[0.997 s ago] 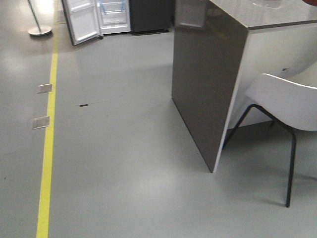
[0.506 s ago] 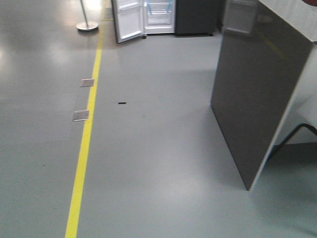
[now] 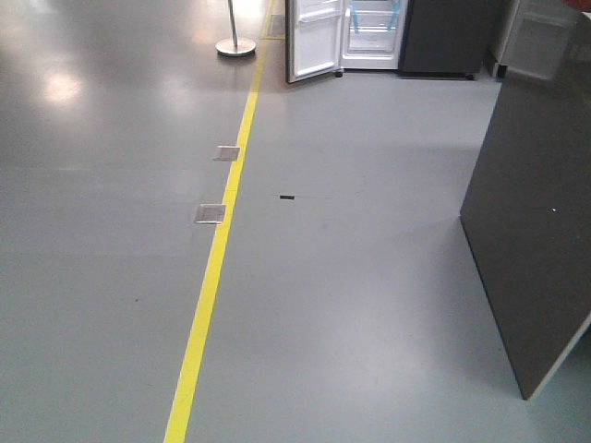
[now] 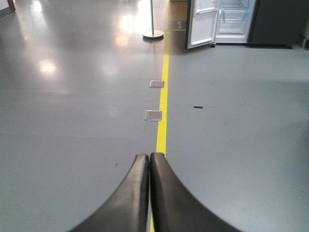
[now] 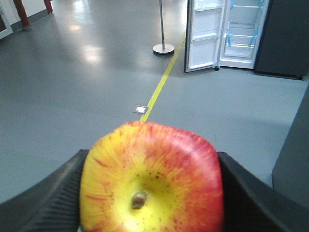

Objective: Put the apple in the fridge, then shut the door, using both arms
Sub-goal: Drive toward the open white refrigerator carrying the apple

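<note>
My right gripper (image 5: 150, 193) is shut on the apple (image 5: 159, 174), red and yellow, held between its two black fingers low in the right wrist view. My left gripper (image 4: 149, 159) is shut and empty, its fingertips pressed together above the grey floor. The fridge (image 3: 374, 32) stands far ahead across the floor with its white lining and blue tape strips showing; it also shows in the left wrist view (image 4: 231, 19) and the right wrist view (image 5: 241, 34). The door (image 3: 314, 41) stands swung open to the left of the cabinet, white inner face towards me (image 5: 203, 36).
A dark grey counter end panel (image 3: 536, 231) stands close on the right. A yellow floor line (image 3: 217, 268) runs towards the fridge, with two small floor plates (image 3: 211, 213) beside it. A metal stand with a round base (image 3: 235, 44) stands left of the door.
The view has swung left and forward: the counter panel and chair slid out to the right, and the fridge moved from upper left towards upper centre-right.
</note>
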{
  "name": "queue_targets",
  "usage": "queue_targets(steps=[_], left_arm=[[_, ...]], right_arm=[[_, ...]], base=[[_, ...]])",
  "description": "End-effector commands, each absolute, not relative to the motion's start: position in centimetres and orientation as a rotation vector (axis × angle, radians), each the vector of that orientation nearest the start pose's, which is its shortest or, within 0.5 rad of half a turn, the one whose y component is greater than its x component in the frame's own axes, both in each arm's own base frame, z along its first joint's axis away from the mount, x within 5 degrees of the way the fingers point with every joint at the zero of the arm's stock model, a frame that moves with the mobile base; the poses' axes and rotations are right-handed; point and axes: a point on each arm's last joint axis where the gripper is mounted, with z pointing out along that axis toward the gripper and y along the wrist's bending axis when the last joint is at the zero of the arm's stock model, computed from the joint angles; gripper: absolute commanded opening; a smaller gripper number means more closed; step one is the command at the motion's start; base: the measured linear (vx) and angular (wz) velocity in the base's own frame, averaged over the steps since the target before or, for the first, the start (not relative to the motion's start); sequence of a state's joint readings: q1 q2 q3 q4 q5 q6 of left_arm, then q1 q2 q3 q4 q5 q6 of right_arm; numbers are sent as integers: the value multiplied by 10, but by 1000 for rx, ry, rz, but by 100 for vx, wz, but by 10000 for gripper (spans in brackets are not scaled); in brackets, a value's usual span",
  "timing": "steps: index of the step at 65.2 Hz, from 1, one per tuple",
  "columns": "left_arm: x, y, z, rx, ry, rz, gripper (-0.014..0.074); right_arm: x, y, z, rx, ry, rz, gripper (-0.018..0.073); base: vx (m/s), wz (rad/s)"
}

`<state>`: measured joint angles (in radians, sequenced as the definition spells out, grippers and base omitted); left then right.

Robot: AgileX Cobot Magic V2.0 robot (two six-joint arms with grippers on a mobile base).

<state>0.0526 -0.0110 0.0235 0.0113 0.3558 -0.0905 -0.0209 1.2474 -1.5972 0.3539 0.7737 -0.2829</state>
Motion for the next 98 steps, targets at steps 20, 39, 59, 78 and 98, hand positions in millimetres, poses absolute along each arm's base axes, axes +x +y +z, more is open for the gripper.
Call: queue_targets(steps=[20,39,59,78,98], left_arm=[[53,3,186,-122,1747,-26,-6],[53,3,186,-122,1747,-26,-6],[53,3,186,-122,1747,-26,-6],[53,3,186,-122,1747,-26,-6],[53,3,186,-122,1747,-26,-6]], right_arm=[[238,15,525,-150,1728,185,158],[238,15,525,-150,1728,185,158],[238,15,525,-150,1728,185,158],[238,15,525,-150,1728,185,158],[238,15,525,-150,1728,185,158]], base=[[13,8],[16,-3],[17,-5],[18,-4],[17,-3]])
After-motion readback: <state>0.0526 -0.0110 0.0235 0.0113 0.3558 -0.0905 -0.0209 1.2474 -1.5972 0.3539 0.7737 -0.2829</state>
